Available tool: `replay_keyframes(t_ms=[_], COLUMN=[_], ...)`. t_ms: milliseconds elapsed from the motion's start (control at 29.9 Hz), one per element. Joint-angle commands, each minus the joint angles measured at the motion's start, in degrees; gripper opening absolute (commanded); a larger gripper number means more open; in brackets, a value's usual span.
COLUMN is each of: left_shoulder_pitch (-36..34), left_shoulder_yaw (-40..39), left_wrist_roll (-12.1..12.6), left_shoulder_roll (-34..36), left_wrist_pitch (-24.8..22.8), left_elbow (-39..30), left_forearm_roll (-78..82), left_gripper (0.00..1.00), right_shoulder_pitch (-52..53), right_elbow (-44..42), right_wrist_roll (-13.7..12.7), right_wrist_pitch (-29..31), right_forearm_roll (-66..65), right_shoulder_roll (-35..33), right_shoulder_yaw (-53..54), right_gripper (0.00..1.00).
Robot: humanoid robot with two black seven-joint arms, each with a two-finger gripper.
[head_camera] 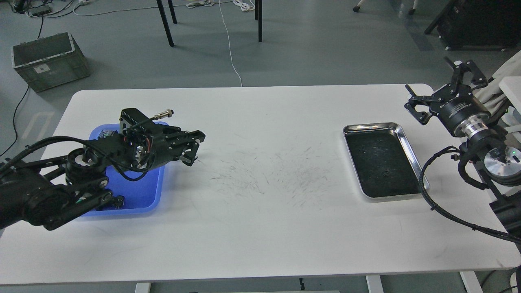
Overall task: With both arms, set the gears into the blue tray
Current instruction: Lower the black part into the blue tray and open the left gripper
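Note:
The blue tray (pixel 143 194) lies at the table's left, and my left arm covers most of it and what is in it. My left gripper (pixel 194 147) hangs just past the tray's far right corner, above the white tabletop. Its dark fingers are drawn together. I cannot make out a gear between them. My right gripper (pixel 433 79) is held up over the table's far right corner with its fingers spread wide and nothing in them. No gears can be told apart anywhere in view.
A shiny steel tray (pixel 371 125) with a dark inside sits at the right of the table (pixel 268 228), below my right gripper. Scuff marks streak the table's middle. On the floor behind are a grey crate (pixel 49 61) and chair legs.

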Motion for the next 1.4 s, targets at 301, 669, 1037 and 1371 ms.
replay_keyframes(t_ms=[301,669,1037,1371], left_shoulder_pitch=[3.77,8.25,8.52,8.52], left_shoulder_yaw=[0.34,0.52,0.52,0.7], left_wrist_roll=[2.5,6.1,7.16,8.66], left_shoulder_roll=[7.83,4.4,2.82,2.2], left_wrist_pitch=[-0.44,-0.96,-4.3,-4.22], left_elbow=[-1.05,4.91,10.2,12.13], left_forearm_roll=[-41.06,-53.12,-60.34,-60.34], left_gripper=[0.06,0.07,0.13,0.42], right_shoulder_pitch=[0.64,0.65,0.65,0.65], right_elbow=[0.01,0.01,0.01,0.01], right_wrist_roll=[-0.01,-0.01,-0.01,-0.01], right_wrist_pitch=[-0.01,-0.09,-0.09,-0.09], right_forearm_roll=[0.0,0.0,0.0,0.0], right_shoulder_roll=[0.0,-0.09,-0.09,0.0], right_shoulder_yaw=[0.01,0.01,0.01,0.01], right_gripper=[0.99,0.99,0.99,0.99])
